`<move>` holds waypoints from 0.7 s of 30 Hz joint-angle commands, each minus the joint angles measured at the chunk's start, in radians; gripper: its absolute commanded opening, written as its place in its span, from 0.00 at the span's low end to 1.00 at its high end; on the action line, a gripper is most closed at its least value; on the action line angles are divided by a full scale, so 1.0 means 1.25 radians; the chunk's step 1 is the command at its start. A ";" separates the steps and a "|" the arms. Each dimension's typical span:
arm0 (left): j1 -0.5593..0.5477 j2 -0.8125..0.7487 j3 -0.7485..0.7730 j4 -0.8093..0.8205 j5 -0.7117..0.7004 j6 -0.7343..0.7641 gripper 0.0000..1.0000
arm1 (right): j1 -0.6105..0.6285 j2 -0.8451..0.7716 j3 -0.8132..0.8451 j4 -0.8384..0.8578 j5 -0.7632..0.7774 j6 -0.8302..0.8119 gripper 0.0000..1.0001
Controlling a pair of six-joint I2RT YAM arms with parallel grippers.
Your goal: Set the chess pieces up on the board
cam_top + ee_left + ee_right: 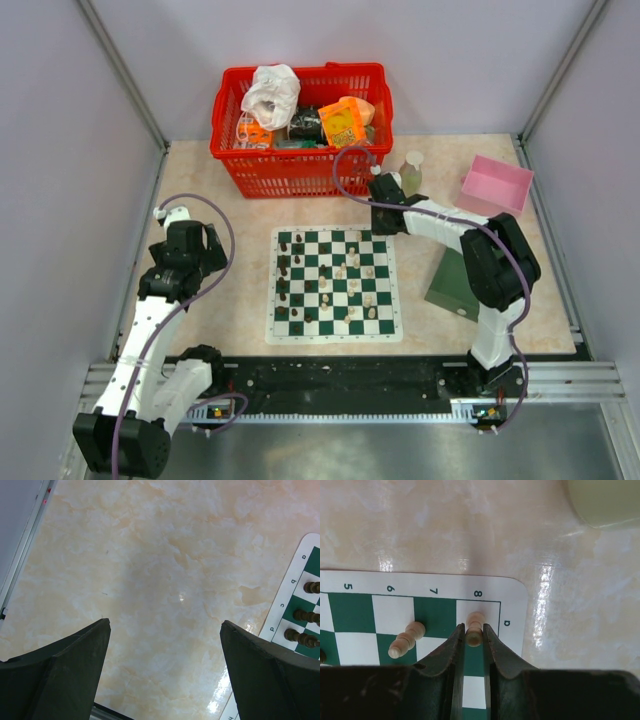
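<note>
Top external view has the marbled beige desk (pixel 230 190) carrying everything, with both arms reaching out from its near edge. The right arm stretches to the far right corner of the board (pixel 300 338). There, the right wrist view shows the right hand (pixel 474 637) clenched almost fully, its two dark fingers pressed against either side of a cream piece (pixel 475 629). That piece sits on the white corner square under the printed 8. The left hand (pixel 165 625) hangs over bare desk just left of the board, its fingers spread wide with nothing between them.

A red basket (pixel 300 175) stands at the far edge, piled with a crumpled white plastic bag (pixel 272 95), an orange packet (pixel 343 122) and darker packaged goods too jumbled to name. The green-and-white board lies flat in the middle of the desk. A dark green box (pixel 452 285) lies to its right, partly under the right arm. A pink tray (pixel 470 190) sits in the far right corner, and a small pale bottle (pixel 411 172) stands between it and the basket.

Dark brown pieces (pixel 284 270) line the board's left files, while cream pieces (pixel 366 298) are scattered over its right half. A second cream piece (pixel 406 640) stands near the held one, clear of the fingers
</note>
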 commanded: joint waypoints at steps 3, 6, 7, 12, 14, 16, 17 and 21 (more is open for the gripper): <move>-0.001 -0.005 0.020 0.015 0.001 0.004 0.96 | 0.006 -0.047 -0.013 0.008 -0.005 0.011 0.17; -0.001 -0.005 0.021 0.016 0.001 0.004 0.96 | 0.006 -0.033 -0.014 0.007 -0.003 0.010 0.17; -0.001 -0.006 0.020 0.015 0.001 0.004 0.96 | 0.006 -0.027 -0.011 0.007 -0.003 0.009 0.17; -0.001 -0.003 0.021 0.016 0.005 0.004 0.96 | 0.007 -0.019 -0.016 0.008 -0.008 0.015 0.25; -0.001 -0.003 0.021 0.016 0.005 0.004 0.96 | 0.006 -0.021 -0.014 0.007 -0.008 0.014 0.29; -0.001 -0.002 0.022 0.017 0.004 0.004 0.96 | 0.007 -0.026 -0.010 0.007 -0.010 0.010 0.33; 0.000 -0.003 0.021 0.016 0.005 0.004 0.96 | 0.006 -0.028 -0.006 0.007 -0.011 0.009 0.35; -0.001 -0.002 0.021 0.016 0.005 0.004 0.96 | 0.006 -0.044 0.019 -0.007 -0.013 -0.001 0.43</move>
